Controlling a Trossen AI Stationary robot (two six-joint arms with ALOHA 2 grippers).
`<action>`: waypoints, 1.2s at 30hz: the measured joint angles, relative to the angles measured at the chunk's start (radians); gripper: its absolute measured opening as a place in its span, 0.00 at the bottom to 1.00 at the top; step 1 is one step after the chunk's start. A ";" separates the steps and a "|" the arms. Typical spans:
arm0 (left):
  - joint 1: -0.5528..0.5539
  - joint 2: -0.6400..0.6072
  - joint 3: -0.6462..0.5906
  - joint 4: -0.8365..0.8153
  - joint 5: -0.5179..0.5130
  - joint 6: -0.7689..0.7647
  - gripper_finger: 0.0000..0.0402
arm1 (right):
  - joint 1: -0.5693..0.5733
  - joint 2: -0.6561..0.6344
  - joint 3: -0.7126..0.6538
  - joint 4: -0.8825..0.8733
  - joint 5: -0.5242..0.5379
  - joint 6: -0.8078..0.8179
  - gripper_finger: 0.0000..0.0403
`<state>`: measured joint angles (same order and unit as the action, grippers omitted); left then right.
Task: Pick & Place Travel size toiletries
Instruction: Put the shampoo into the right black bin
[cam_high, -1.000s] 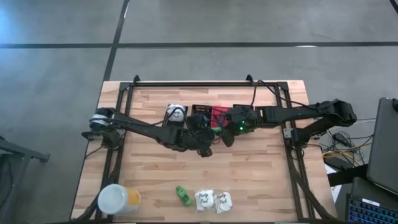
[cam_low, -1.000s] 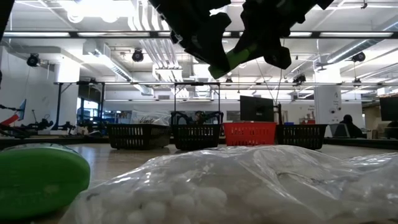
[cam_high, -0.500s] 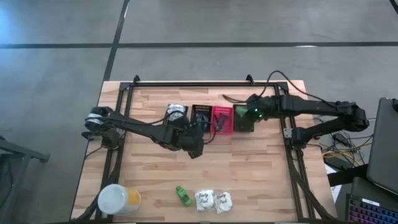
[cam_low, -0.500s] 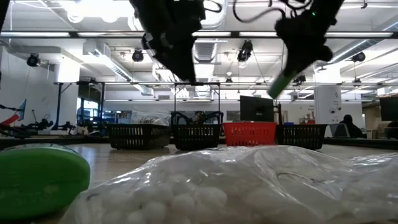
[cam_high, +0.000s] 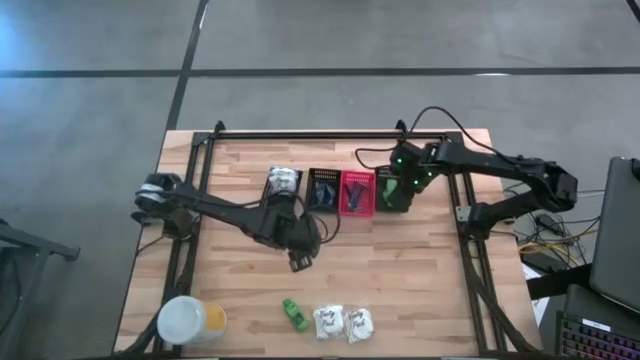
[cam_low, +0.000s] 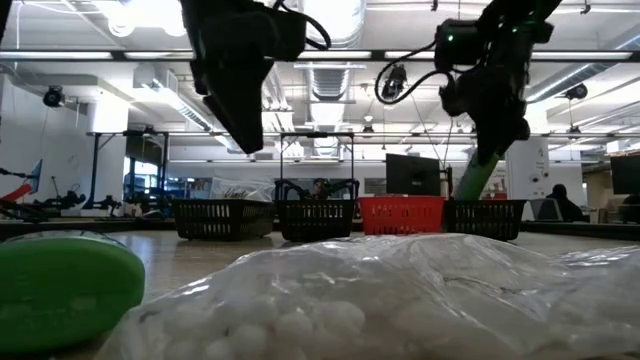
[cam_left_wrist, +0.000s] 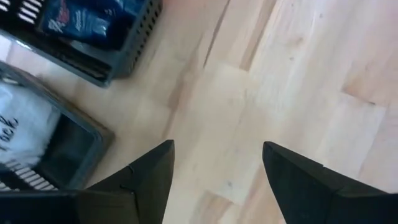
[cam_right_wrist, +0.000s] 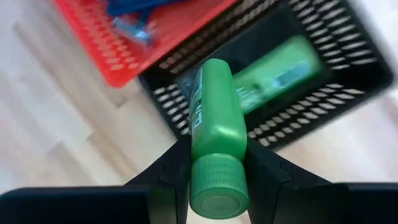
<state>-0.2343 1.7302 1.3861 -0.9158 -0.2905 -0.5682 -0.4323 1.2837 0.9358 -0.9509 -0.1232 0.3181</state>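
My right gripper (cam_right_wrist: 214, 148) is shut on a small green bottle (cam_right_wrist: 213, 106) above the rightmost black basket (cam_high: 392, 192), where another green bottle (cam_right_wrist: 281, 70) lies. In the low view the held bottle (cam_low: 478, 176) points down at that basket (cam_low: 485, 216). My left gripper (cam_high: 299, 260) hovers open over bare wood (cam_left_wrist: 217, 146), in front of the basket row. Near the table's front edge lie a green bottle (cam_high: 293, 313) and two white packets (cam_high: 328, 321) (cam_high: 358, 323). My right gripper pinches the green bottle between its two fingers on the body just below the cap (cam_right_wrist: 214, 144). The cap (cam_right_wrist: 217, 190) points back toward the wrist and the bottle runs along the fingers. The fingers slant down from above. The bottle is lifted clear, tilted, bottom end lowest.
Four small baskets stand in a row at the table's far side: one with a white packet (cam_high: 283, 184), a black one with blue items (cam_high: 323, 187), a red one (cam_high: 357, 192) with razors, then the black one. A yellow container with white lid (cam_high: 190, 322) sits at the near left corner.
My right gripper carried the green bottle from the table's middle, where both grippers were close together, toward the far right, and lowered it over the rightmost black basket, tipping it bottom-down. My left gripper drew back toward the near edge and slightly left.
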 joint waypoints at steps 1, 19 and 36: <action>-0.009 0.000 0.000 -0.005 0.000 -0.011 0.62 | -0.011 0.015 0.002 -0.002 -0.029 -0.019 0.25; -0.142 0.000 0.000 -0.086 0.002 -0.203 0.61 | -0.028 0.200 0.099 0.050 0.123 -0.180 0.50; -0.274 0.002 -0.008 -0.094 0.127 -0.129 0.61 | 0.053 0.149 0.103 0.058 0.407 -0.096 0.72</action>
<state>-0.5078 1.7319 1.3785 -1.0099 -0.1634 -0.6969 -0.3797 1.4322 1.0392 -0.8932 0.2834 0.2223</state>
